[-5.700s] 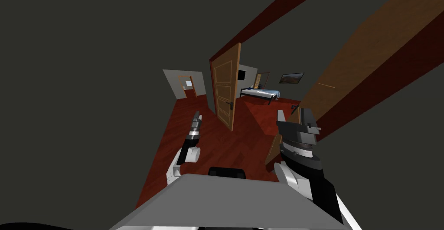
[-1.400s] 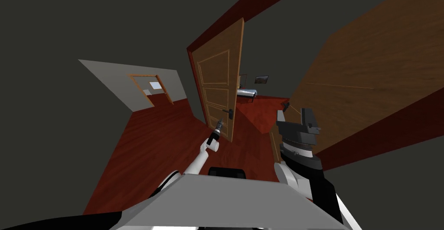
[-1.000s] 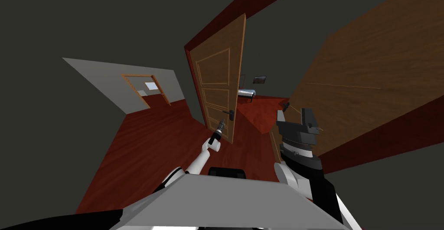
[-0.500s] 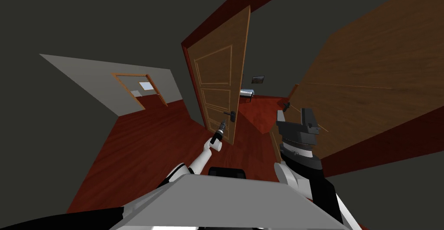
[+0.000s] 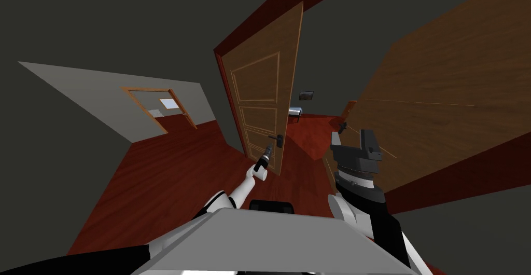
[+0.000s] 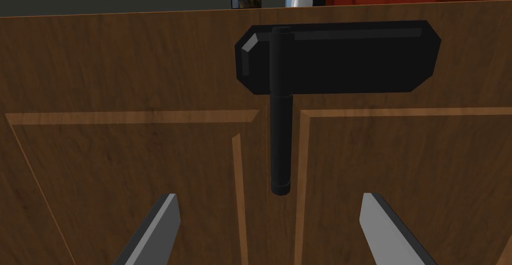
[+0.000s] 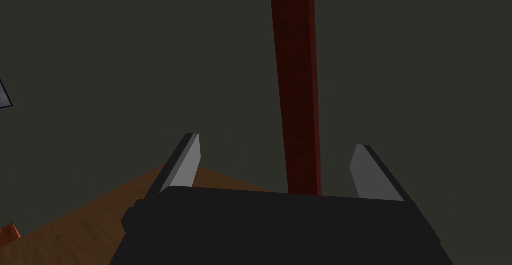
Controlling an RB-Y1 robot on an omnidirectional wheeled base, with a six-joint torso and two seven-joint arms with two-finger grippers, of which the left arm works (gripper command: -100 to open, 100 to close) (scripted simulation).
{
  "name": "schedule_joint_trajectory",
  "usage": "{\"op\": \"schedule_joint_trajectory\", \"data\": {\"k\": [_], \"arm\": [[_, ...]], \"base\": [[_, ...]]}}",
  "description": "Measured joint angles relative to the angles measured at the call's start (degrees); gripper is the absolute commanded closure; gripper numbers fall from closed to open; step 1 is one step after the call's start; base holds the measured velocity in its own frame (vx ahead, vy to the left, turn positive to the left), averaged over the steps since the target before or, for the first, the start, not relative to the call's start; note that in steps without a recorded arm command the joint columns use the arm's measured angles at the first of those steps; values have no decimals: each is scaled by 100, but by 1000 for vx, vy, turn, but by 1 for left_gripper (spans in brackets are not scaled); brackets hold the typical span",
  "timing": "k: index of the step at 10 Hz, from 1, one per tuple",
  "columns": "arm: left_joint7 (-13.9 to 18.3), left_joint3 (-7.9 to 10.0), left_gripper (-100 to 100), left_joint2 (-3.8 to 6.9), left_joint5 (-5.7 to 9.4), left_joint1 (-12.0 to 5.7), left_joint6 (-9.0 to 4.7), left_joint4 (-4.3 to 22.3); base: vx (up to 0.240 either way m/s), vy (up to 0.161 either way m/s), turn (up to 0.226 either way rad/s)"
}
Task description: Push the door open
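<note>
At the doorway: a brown panelled wooden door [image 5: 262, 95] stands ajar in a dark red frame [image 5: 220, 80], hinged on the frame side, its free edge towards the gap.
Door handle: a black lever [image 6: 280, 142] on a black plate [image 6: 350, 57], near the door's free edge.
Left gripper [image 6: 269, 202]: held up close to the door's face just by the handle, fingers spread wide and pinching nothing; the lever's free end points at the gap between them (contact with the wood I cannot tell).
Right gripper [image 5: 352, 137]: raised on the right, well apart from the door, fingers spread and empty.
Floor [image 5: 171, 168]: dark red wood planks, running on through the gap.
Walls [image 5: 103, 23]: dark grey, with a lighter grey wall [image 5: 103, 98] to the left that has a wood-framed opening [image 5: 155, 108].
Beyond the gap: a bed [image 5: 295, 112] and a framed picture [image 5: 306, 95].
Right side: a second brown wooden door [image 5: 441, 95] close beside the right arm.
</note>
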Motion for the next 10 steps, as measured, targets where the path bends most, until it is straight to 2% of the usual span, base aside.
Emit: {"op": "schedule_joint_trajectory", "data": {"k": [2, 3, 4, 5, 7, 8, 10], "arm": [[-10, -72, -100, -80, 49, -85, 17, 158], [-12, -75, -100, -83, 52, -90, 22, 165], [-7, -53, -100, -12, 53, -138, -2, 247], [-6, -47, -100, 77, 49, -103, 5, 198], [1, -17, -100, 146, 46, -119, -1, 226], [-3, -1, -100, 151, 42, -112, 1, 224], [-5, 35, -100, 77, 38, -134, -17, 274]], "base": [[78, 75, -34], [126, -55, -32], [180, -97, -27], [164, -83, -15], [183, -70, -32], [195, -96, -23], [201, -70, -25]]}}
